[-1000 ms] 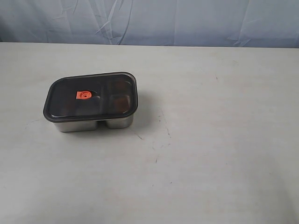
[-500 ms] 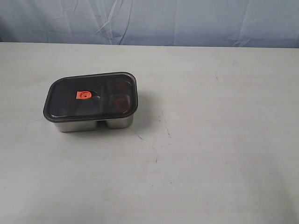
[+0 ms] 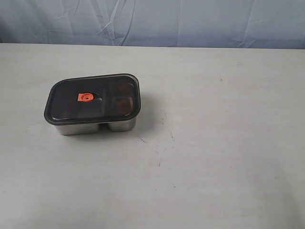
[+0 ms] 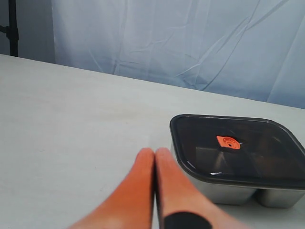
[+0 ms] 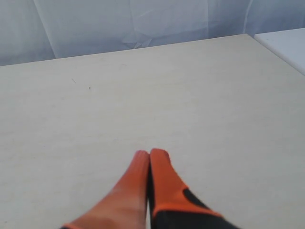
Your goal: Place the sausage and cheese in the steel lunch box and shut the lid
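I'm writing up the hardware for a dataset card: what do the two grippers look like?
The left gripper has two smooth, tapered orange fingers with rounded tips and a black patch near one base. The right gripper looks the same. No cables or markings show.

Pale table (image 3: 214, 167) w/ creased blue cloth (image 3: 190, 21) behind it

Both tools, the left tool (image 4: 153, 153) and the right tool (image 5: 149, 154), have orange fingers pressed together, gripping nothing.
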`<act>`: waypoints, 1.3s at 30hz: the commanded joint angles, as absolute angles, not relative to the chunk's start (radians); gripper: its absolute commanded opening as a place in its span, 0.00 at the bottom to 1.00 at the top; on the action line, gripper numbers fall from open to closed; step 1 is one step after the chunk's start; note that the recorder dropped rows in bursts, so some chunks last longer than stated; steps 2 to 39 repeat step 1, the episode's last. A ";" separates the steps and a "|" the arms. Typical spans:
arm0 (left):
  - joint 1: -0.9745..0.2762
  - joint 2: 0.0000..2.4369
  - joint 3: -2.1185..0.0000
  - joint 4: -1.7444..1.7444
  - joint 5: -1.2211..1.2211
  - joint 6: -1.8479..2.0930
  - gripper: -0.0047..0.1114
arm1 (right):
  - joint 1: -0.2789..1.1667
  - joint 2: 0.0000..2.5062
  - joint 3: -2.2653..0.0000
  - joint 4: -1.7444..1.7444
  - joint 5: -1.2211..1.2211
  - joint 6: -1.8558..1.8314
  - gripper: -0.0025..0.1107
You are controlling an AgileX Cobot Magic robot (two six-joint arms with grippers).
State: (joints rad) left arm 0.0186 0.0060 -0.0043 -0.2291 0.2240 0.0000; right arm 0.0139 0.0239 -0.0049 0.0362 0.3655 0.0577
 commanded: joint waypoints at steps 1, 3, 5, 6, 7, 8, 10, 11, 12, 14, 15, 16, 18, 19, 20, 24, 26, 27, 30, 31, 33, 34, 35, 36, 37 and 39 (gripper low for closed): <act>0.020 0.000 0.000 -0.226 0.209 0.000 0.04 | 0.008 0.016 0.000 0.037 0.363 0.053 0.01; 0.020 0.000 0.000 -0.226 0.209 0.000 0.04 | 0.008 0.016 0.000 0.037 0.363 0.053 0.01; 0.020 0.000 0.000 -0.226 0.209 0.000 0.04 | 0.008 0.016 0.000 0.037 0.363 0.053 0.01; 0.020 0.000 0.000 -0.226 0.209 0.000 0.04 | 0.008 0.016 0.000 0.037 0.363 0.053 0.01; 0.020 0.000 0.000 -0.226 0.209 0.000 0.04 | 0.008 0.016 0.000 0.037 0.363 0.053 0.01; 0.020 0.000 0.000 -0.226 0.209 0.000 0.04 | 0.008 0.016 0.000 0.037 0.363 0.053 0.01; 0.020 0.000 0.000 -0.226 0.209 0.000 0.04 | 0.008 0.016 0.000 0.037 0.363 0.053 0.01; 0.020 0.000 0.000 -0.226 0.209 0.000 0.04 | 0.008 0.016 0.000 0.037 0.363 0.053 0.01; 0.020 0.000 0.000 -0.226 0.209 0.000 0.04 | 0.008 0.016 0.000 0.037 0.363 0.053 0.01; 0.020 0.000 0.000 -0.226 0.209 0.000 0.04 | 0.008 0.016 0.000 0.037 0.363 0.053 0.01; 0.020 0.000 0.000 -0.226 0.209 0.000 0.04 | 0.008 0.016 0.000 0.037 0.363 0.053 0.01; 0.020 0.000 0.000 -0.226 0.209 0.000 0.04 | 0.008 0.016 0.000 0.037 0.363 0.053 0.01; 0.020 0.000 0.000 -0.226 0.209 0.000 0.04 | 0.008 0.016 0.000 0.037 0.363 0.053 0.01; 0.020 0.000 0.000 -0.226 0.209 0.000 0.04 | 0.008 0.016 0.000 0.037 0.363 0.053 0.01; 0.020 0.000 0.000 -0.226 0.209 0.000 0.04 | 0.008 0.016 0.000 0.037 0.363 0.053 0.01; 0.020 0.000 0.000 -0.226 0.209 0.000 0.04 | 0.008 0.016 0.000 0.037 0.363 0.053 0.01; 0.020 0.000 0.000 -0.226 0.209 0.000 0.04 | 0.008 0.016 0.000 0.037 0.363 0.053 0.01; 0.020 0.000 0.000 -0.226 0.209 0.000 0.04 | 0.008 0.016 0.000 0.037 0.363 0.053 0.01; 0.020 0.000 0.000 -0.226 0.209 0.000 0.04 | 0.008 0.016 0.000 0.037 0.363 0.053 0.01; 0.020 0.000 0.000 -0.226 0.209 0.000 0.04 | 0.008 0.016 0.000 0.037 0.363 0.053 0.01; 0.020 0.000 0.000 -0.226 0.209 0.000 0.04 | 0.008 0.016 0.000 0.037 0.363 0.053 0.01; 0.020 0.000 0.000 -0.226 0.209 0.000 0.04 | 0.008 0.016 0.000 0.037 0.363 0.053 0.01; 0.020 0.000 0.000 -0.226 0.209 0.000 0.04 | 0.008 0.016 0.000 0.037 0.363 0.053 0.01; 0.020 0.000 0.000 -0.226 0.209 0.000 0.04 | 0.008 0.016 0.000 0.037 0.363 0.053 0.01; 0.020 0.000 0.000 -0.226 0.209 0.000 0.04 | 0.008 0.016 0.000 0.037 0.363 0.053 0.01; 0.020 0.000 0.000 -0.226 0.209 0.000 0.04 | 0.008 0.016 0.000 0.037 0.363 0.053 0.01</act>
